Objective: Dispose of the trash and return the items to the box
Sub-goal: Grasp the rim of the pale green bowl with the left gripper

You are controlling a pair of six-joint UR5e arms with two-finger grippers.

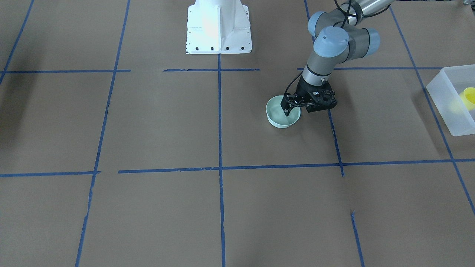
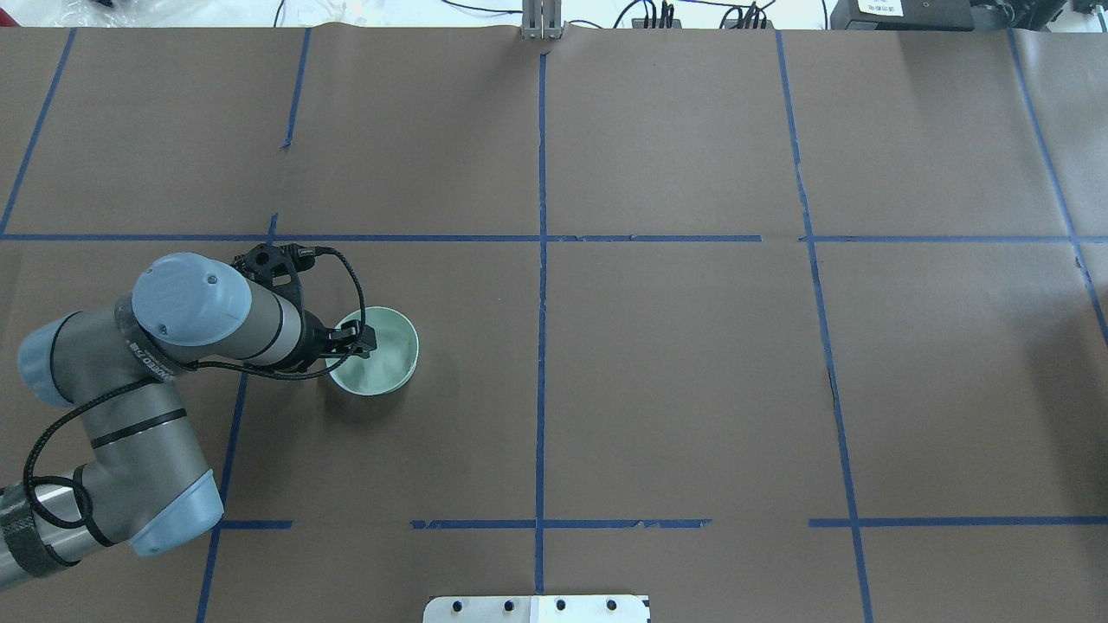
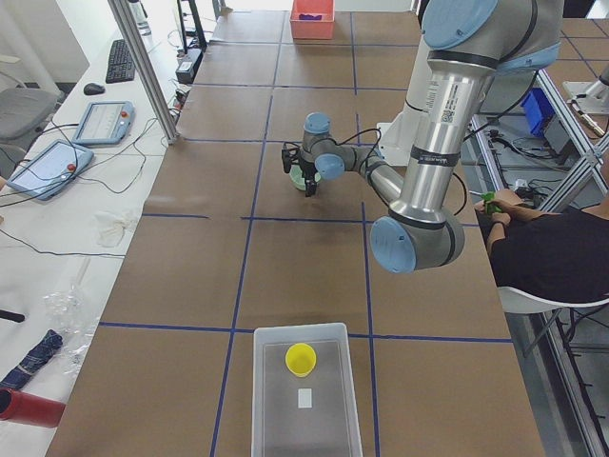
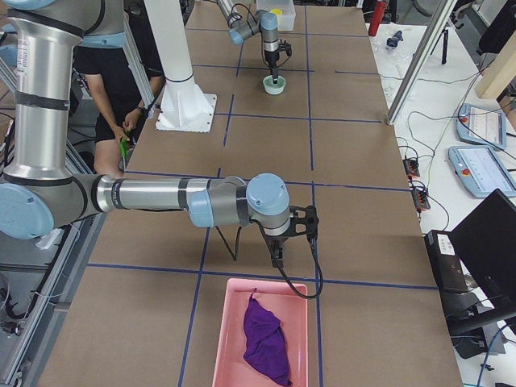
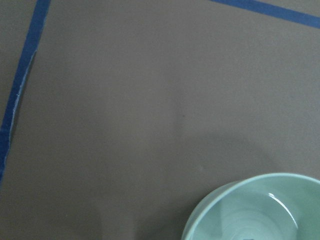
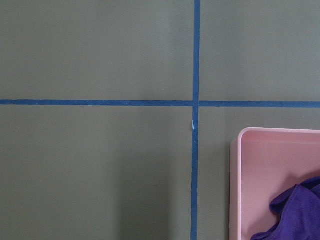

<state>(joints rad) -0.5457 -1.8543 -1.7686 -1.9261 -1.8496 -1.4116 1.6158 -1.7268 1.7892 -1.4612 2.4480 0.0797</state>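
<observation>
The mint-green bowl (image 1: 279,119) stands upright on the brown table; it also shows in the overhead view (image 2: 387,359) and at the lower right of the left wrist view (image 5: 260,210). My left gripper (image 1: 293,109) is lowered at the bowl's left rim. One finger (image 1: 287,112) reaches down inside the bowl and the jaws look open, astride the rim. The yellow cup (image 1: 469,97) lies inside the frosted box (image 1: 443,102) at the table's left end (image 3: 304,400). My right gripper (image 4: 278,256) hovers over bare table; it is open.
A pink tray (image 4: 230,355) holding a purple cloth (image 4: 264,339) sits by the right gripper and shows in the right wrist view (image 6: 260,175). The white robot base (image 1: 219,26) stands at the table's robot side. A seated person (image 3: 552,252) is beside the table.
</observation>
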